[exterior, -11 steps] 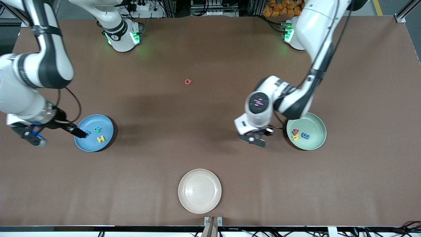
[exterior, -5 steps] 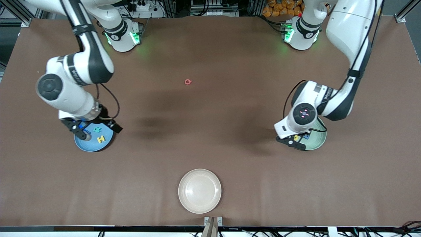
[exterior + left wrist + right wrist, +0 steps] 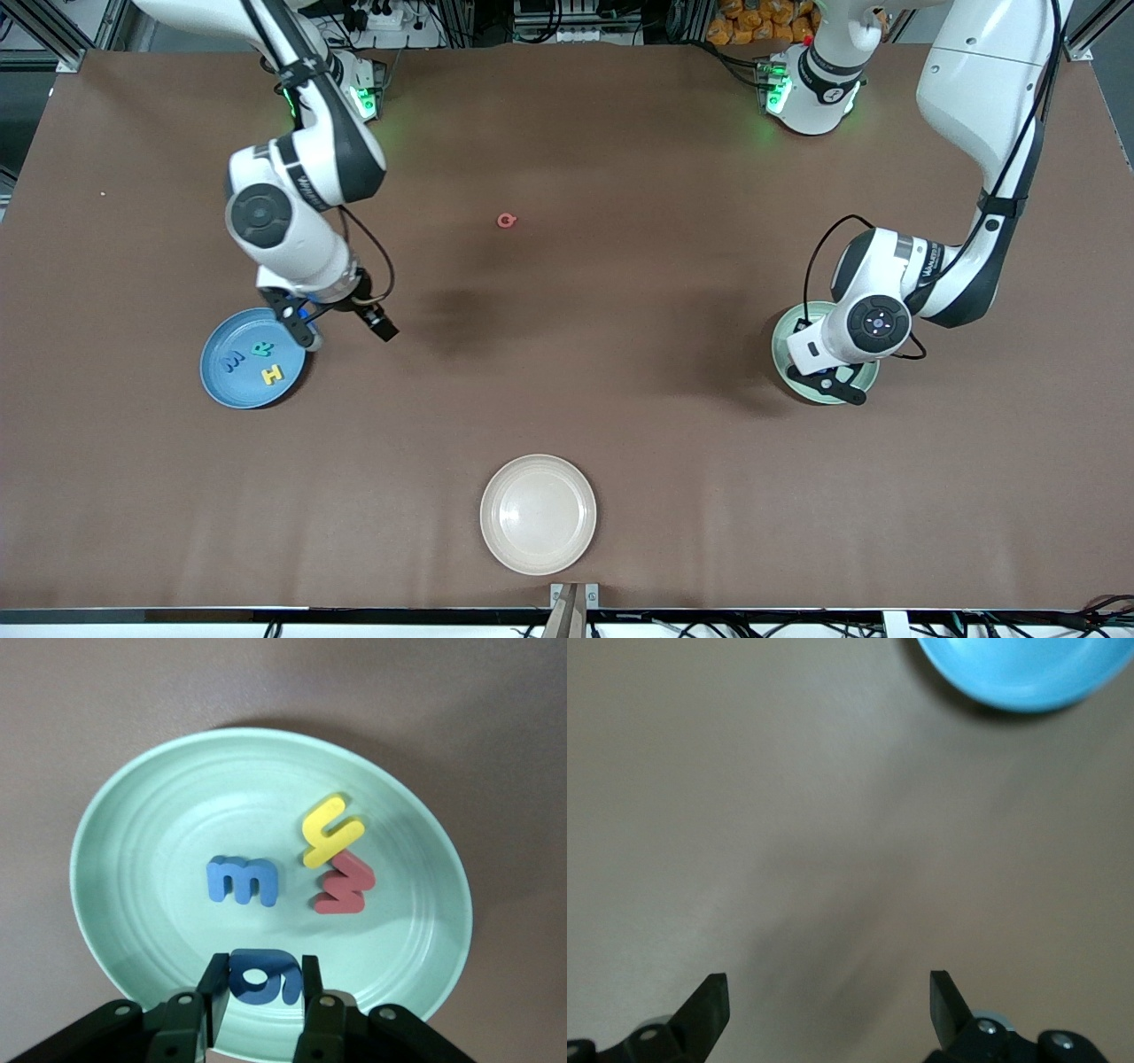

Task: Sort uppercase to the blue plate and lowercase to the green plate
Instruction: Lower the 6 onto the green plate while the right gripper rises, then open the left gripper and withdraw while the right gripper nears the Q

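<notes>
Blue g (image 3: 261, 977) sits clamped between the left gripper's (image 3: 260, 992) fingers, over the green plate (image 3: 142, 850), where the blue m (image 3: 242, 881), yellow h (image 3: 330, 829) and red w (image 3: 343, 885) lie. Q (image 3: 506, 220) lies alone on the table (image 3: 620, 266), farther from the front camera than both plates. W (image 3: 232, 361), R (image 3: 261, 349) and H (image 3: 272, 375) lie in the blue plate (image 3: 221, 390). Right gripper (image 3: 828, 1001) hangs over bare table beside that plate, fingers wide apart. A cream plate (image 3: 538, 514) is nearest the camera.
</notes>
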You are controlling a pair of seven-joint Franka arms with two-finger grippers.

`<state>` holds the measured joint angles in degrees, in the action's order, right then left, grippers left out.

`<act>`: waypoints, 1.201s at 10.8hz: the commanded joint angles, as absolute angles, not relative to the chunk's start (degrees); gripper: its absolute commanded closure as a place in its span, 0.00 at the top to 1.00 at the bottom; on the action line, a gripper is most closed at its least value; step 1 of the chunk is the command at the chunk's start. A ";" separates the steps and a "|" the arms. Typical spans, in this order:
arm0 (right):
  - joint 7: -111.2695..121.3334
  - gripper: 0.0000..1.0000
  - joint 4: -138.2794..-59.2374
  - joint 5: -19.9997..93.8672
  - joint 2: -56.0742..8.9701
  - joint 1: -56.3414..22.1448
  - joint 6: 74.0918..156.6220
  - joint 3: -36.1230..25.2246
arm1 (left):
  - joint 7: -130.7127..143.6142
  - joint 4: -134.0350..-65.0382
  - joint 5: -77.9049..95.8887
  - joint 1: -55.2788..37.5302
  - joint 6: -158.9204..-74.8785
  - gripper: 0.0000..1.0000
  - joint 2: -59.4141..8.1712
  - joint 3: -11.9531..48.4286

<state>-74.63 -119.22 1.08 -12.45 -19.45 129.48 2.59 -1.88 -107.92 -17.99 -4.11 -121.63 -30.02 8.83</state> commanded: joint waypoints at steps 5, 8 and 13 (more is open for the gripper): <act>-102.53 1.00 -128.58 0.88 -11.34 -25.20 139.57 10.72 | -1.84 -106.01 -18.37 -2.47 -122.17 0.83 -27.87 9.58; -108.79 1.00 -131.56 0.53 -11.16 -31.53 139.48 10.72 | -1.15 -99.60 -18.02 -0.88 -122.17 1.00 -26.98 9.76; -113.80 1.00 -131.92 -0.78 -14.75 -36.81 139.13 10.64 | 0.44 -93.97 -5.56 2.37 -119.98 1.00 -22.77 9.67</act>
<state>-110.73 -131.58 0.84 -12.97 -34.96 138.52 10.85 0.00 -95.16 -8.91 0.41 -122.20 -24.68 9.04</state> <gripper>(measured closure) 0.000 0.000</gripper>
